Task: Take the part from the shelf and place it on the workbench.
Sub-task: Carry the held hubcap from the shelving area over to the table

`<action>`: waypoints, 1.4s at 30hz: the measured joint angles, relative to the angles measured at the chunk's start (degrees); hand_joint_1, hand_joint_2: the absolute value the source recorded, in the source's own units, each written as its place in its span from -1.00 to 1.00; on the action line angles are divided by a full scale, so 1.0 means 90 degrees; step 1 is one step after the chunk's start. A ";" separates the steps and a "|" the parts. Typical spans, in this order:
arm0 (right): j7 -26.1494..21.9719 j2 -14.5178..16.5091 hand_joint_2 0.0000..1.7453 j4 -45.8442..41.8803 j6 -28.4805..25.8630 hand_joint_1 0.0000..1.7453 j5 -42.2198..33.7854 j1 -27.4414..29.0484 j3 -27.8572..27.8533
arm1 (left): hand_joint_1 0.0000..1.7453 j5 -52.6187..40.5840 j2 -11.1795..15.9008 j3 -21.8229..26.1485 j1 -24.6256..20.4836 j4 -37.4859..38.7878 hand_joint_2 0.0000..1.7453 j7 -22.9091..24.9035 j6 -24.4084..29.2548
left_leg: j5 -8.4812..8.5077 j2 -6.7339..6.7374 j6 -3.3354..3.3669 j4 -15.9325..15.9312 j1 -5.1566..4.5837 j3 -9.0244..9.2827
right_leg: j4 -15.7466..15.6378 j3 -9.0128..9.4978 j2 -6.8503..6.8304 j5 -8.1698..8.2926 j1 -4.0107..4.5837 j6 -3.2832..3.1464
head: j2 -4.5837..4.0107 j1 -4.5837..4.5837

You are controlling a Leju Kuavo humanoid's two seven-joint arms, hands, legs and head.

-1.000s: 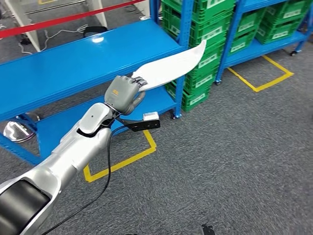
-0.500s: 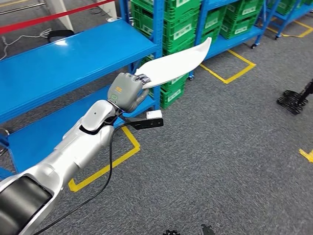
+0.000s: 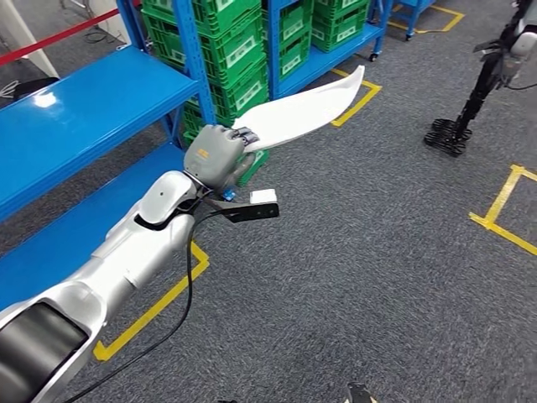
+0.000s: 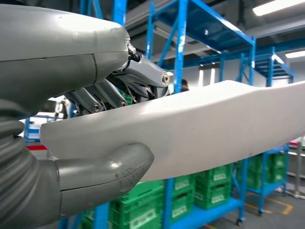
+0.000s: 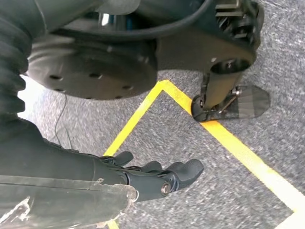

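Observation:
The part (image 3: 304,111) is a long, curved white blade, flat and tapering to a point. My left hand (image 3: 215,157) grips it at its thick end and holds it out in the air over the grey floor, tip away from me. In the left wrist view the thumb (image 4: 104,176) lies on one face of the part (image 4: 216,129), with the darker fingers on the other. My right hand (image 5: 158,176) hangs low above the carpet, fingers stretched out and holding nothing.
A blue shelf (image 3: 75,117) runs along the left. Blue racks behind it hold stacked green crates (image 3: 234,50). Yellow tape lines (image 3: 500,210) mark the grey carpet. A dark legged machine (image 3: 456,126) stands at the far right.
The whole view has swung to the right: shelf and crates slid left, and the dark machine and a yellow line came in at right. My left hand still holds the part the same way.

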 joint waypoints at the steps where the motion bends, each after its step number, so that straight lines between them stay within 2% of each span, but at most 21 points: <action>1: 0.0001 0.0000 1.00 0.0000 -0.0001 -1.00 0.0000 0.0004 0.0000 | 1.00 0.0000 0.0003 0.0001 -0.0003 0.0000 1.00 0.0000 -0.0002 | 0.0239 -0.0046 0.0006 -0.0324 0.0008 0.0134 | 0.0002 0.0000 0.0091 0.0008 -0.0009 0.0014 | 0.0001 -0.0001; 3: 0.0000 -0.0001 1.00 0.0000 -0.0001 -1.00 0.0000 -0.0006 0.0000 | 1.00 0.0000 0.0008 0.0002 -0.0029 0.0000 1.00 0.0000 -0.0004 | 0.0654 -0.0383 0.0002 -0.1204 0.0071 0.0518 | 0.0020 -0.0034 0.0268 0.0028 -0.0018 0.0067 | 0.0001 0.0000; 5: -0.0001 -0.0004 1.00 0.0000 -0.0001 -1.00 -0.0001 -0.0017 0.0000 | 1.00 0.0000 0.0011 0.0001 -0.0042 0.0000 1.00 -0.0004 -0.0005 | 0.0756 -0.0635 0.0017 -0.1657 0.0110 0.0704 | 0.0016 -0.0109 0.0423 0.0068 -0.0033 0.0154 | 0.0001 -0.0002; 7: 0.0000 -0.0006 1.00 0.0000 -0.0001 -1.00 -0.0001 0.0009 0.0000 | 1.00 0.0000 -0.0002 -0.0002 -0.0037 0.0000 1.00 -0.0007 -0.0007 | 0.0758 -0.0523 0.0088 -0.1697 0.0100 0.0703 | -0.0029 -0.0174 0.0546 0.0125 -0.0064 0.0250 | 0.0000 -0.0011; 9: 0.0008 -0.0009 1.00 0.0000 -0.0001 -1.00 0.0011 0.0042 0.0000 | 1.00 0.0002 -0.0018 -0.0001 -0.0041 -0.0002 1.00 -0.0007 -0.0005 | 0.0790 -0.0357 0.0176 -0.1724 0.0106 0.0713 | 0.0127 -0.0290 0.0261 0.0035 -0.0038 0.0315 | 0.0001 0.0034; 11: 0.0017 -0.0010 1.00 0.0000 -0.0001 -1.00 0.0033 0.0028 0.0000 | 1.00 0.0005 0.0009 0.0001 -0.0026 -0.0005 1.00 -0.0004 -0.0004 | 0.0796 -0.0170 0.0227 -0.1737 0.0090 0.0727 | 0.0805 -0.0613 -0.0231 -0.0317 -0.0004 0.0352 | 0.0000 0.0093; 13: 0.0018 -0.0010 1.00 0.0000 -0.0001 -1.00 0.0050 0.0004 0.0000 | 1.00 0.0008 0.0064 0.0002 0.0029 -0.0005 1.00 0.0010 -0.0003 | 0.0784 0.0035 0.0246 -0.1735 0.0063 0.0734 | 0.1645 -0.1000 -0.0411 -0.0662 -0.0013 0.0375 | -0.0001 0.0102; 14: 0.0018 -0.0010 1.00 0.0000 -0.0001 -1.00 0.0060 0.0000 0.0000 | 1.00 0.0009 0.0086 0.0002 0.0059 -0.0005 1.00 0.0019 -0.0002 | 0.0777 0.0132 0.0250 -0.1735 0.0056 0.0737 | 0.1831 -0.1072 -0.0432 -0.0700 -0.0014 0.0378 | -0.0001 0.0103; 16: 0.0029 -0.0010 1.00 0.0000 -0.0007 -1.00 0.0083 0.0004 0.0000 | 1.00 0.0010 0.0118 0.0004 0.0098 -0.0023 1.00 0.0027 0.0002 | 0.0758 0.0297 0.0240 -0.1734 0.0050 0.0756 | 0.1438 -0.0810 -0.0486 -0.0457 -0.0010 0.0367 | -0.0001 0.0103; 18: 0.0039 -0.0007 1.00 0.0001 -0.0013 -1.00 0.0098 0.0001 0.0000 | 1.00 0.0012 0.0148 0.0012 0.0106 -0.0062 1.00 0.0029 0.0009 | 0.0723 0.0424 0.0195 -0.1729 0.0020 0.0789 | 0.0533 -0.0276 -0.0754 -0.0139 0.0025 0.0326 | -0.0001 0.0107; 20: 0.0041 -0.0002 1.00 0.0002 -0.0014 -1.00 0.0107 -0.0011 0.0000 | 1.00 0.0014 0.0187 0.0020 0.0106 -0.0092 1.00 0.0033 0.0013 | 0.0700 0.0535 0.0143 -0.1731 -0.0031 0.0813 | 0.0071 -0.0020 -0.0917 -0.0043 0.0065 0.0250 | -0.0001 0.0100; 22: 0.0044 0.0000 1.00 0.0002 -0.0013 -1.00 0.0114 -0.0010 0.0000 | 1.00 0.0015 0.0221 0.0021 0.0116 -0.0120 1.00 0.0048 0.0011 | 0.0694 0.0659 0.0095 -0.1748 -0.0047 0.0831 | 0.0053 -0.0043 -0.0785 -0.0039 0.0080 0.0168 | -0.0001 0.0094; 24: 0.0047 -0.0001 1.00 0.0001 -0.0017 -1.00 0.0118 0.0002 0.0000 | 1.00 0.0015 0.0256 0.0029 0.0127 -0.0169 1.00 0.0067 0.0009 | 0.0575 0.0550 0.0029 -0.1643 -0.0018 0.0797 | 0.0032 -0.0059 -0.0631 -0.0007 0.0063 0.0088 | -0.0001 0.0091; 28: 0.0053 0.0001 1.00 0.0000 -0.0019 -1.00 0.0124 -0.0020 0.0000 | 1.00 0.0012 0.0382 0.0039 0.0193 -0.0205 1.00 0.0084 -0.0007 | -0.0115 0.0046 -0.0016 -0.0219 0.0007 0.0109 | 0.0006 -0.0066 -0.0302 0.0036 0.0033 -0.0021 | 0.0000 0.0053; 30: 0.0055 0.0002 1.00 0.0000 -0.0014 -1.00 0.0126 -0.0013 0.0000 | 1.00 0.0009 0.0424 0.0039 0.0261 -0.0209 1.00 0.0087 -0.0024 | -0.0080 0.0006 -0.0014 0.0111 0.0011 -0.0111 | 0.0007 -0.0069 -0.0098 0.0048 0.0024 -0.0019 | 0.0001 0.0050; 32: 0.0056 0.0002 1.00 0.0000 -0.0015 -1.00 0.0126 -0.0004 0.0000 | 1.00 0.0007 0.0460 0.0042 0.0278 -0.0220 1.00 0.0090 -0.0038 | 0.0362 -0.0062 -0.0012 -0.0448 0.0029 0.0109 | 0.0011 -0.0073 0.0099 0.0066 0.0003 0.0012 | 0.0001 0.0048; 34: 0.0058 0.0002 1.00 0.0000 -0.0016 -1.00 0.0124 -0.0012 0.0000 | 1.00 0.0004 0.0487 0.0044 0.0241 -0.0240 1.00 0.0095 -0.0052 | 0.0707 -0.0329 -0.0018 -0.1233 0.0086 0.0463 | 0.0037 -0.0114 0.0259 0.0084 0.0002 0.0074 | 0.0000 0.0047; 36: 0.0063 0.0002 1.00 0.0000 -0.0019 -1.00 0.0123 -0.0024 0.0000 | 1.00 -0.0011 0.0495 0.0044 0.0206 -0.0259 1.00 0.0101 -0.0079 | 0.0763 -0.0493 0.0004 -0.1588 0.0115 0.0610 | 0.0047 -0.0184 0.0388 0.0115 0.0000 0.0151 | -0.0001 0.0042; 37: 0.0067 0.0002 1.00 0.0000 -0.0021 -1.00 0.0123 -0.0019 0.0000 | 1.00 -0.0019 0.0492 0.0043 0.0198 -0.0263 1.00 0.0104 -0.0095 | 0.0752 -0.0442 0.0039 -0.1628 0.0115 0.0621 | 0.0038 -0.0223 0.0454 0.0134 -0.0010 0.0189 | -0.0001 0.0040; 39: 0.0075 0.0004 1.00 0.0001 -0.0023 -1.00 0.0126 0.0017 0.0000 | 1.00 -0.0029 0.0472 0.0044 0.0195 -0.0268 1.00 0.0113 -0.0121 | 0.0777 -0.0298 0.0123 -0.1631 0.0108 0.0617 | 0.0082 -0.0290 0.0342 0.0108 -0.0007 0.0250 | -0.0001 0.0053; 42: 0.0084 0.0010 1.00 0.0002 -0.0022 -1.00 0.0135 0.0013 0.0000 | 1.00 -0.0032 0.0461 0.0046 0.0181 -0.0281 1.00 0.0124 -0.0132 | 0.0794 -0.0087 0.0218 -0.1642 0.0083 0.0619 | 0.0933 -0.0682 -0.0254 -0.0380 0.0026 0.0311 | -0.0001 0.0128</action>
